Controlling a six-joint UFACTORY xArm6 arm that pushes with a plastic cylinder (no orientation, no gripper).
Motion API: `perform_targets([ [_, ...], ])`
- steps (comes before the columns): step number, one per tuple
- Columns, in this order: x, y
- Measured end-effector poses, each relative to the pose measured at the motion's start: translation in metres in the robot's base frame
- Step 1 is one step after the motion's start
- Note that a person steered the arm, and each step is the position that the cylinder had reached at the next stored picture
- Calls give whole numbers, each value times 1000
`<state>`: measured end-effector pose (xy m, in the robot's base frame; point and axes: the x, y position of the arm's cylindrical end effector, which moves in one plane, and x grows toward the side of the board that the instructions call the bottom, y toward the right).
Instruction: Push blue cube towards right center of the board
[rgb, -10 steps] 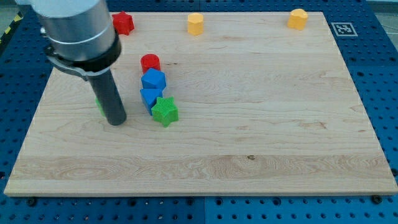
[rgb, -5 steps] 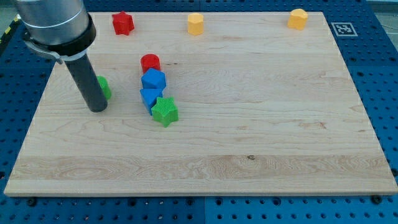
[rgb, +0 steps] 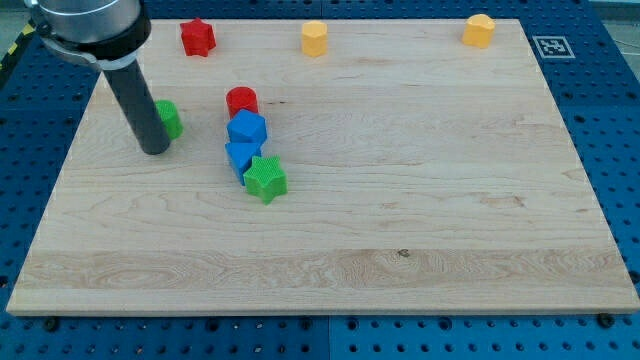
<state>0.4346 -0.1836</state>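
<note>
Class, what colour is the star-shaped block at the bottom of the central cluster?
Green: the green star block, clearest in the camera view.

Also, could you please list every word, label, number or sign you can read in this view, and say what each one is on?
No readable words, brand names or numbers anywhere.
The only sign: a black-and-white square fiducial marker at the wooden board's corner at the view's top right; a pattern, not text.
The blocks, for example the blue cube, carry no labels.
My tip and rod show no markings.
</note>
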Motion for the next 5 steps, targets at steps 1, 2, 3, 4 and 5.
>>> perform_targets([
  [1,2,30],
  [2,2,30],
  [3,-9,31],
  [4,-25,31],
  [5,-25,46],
])
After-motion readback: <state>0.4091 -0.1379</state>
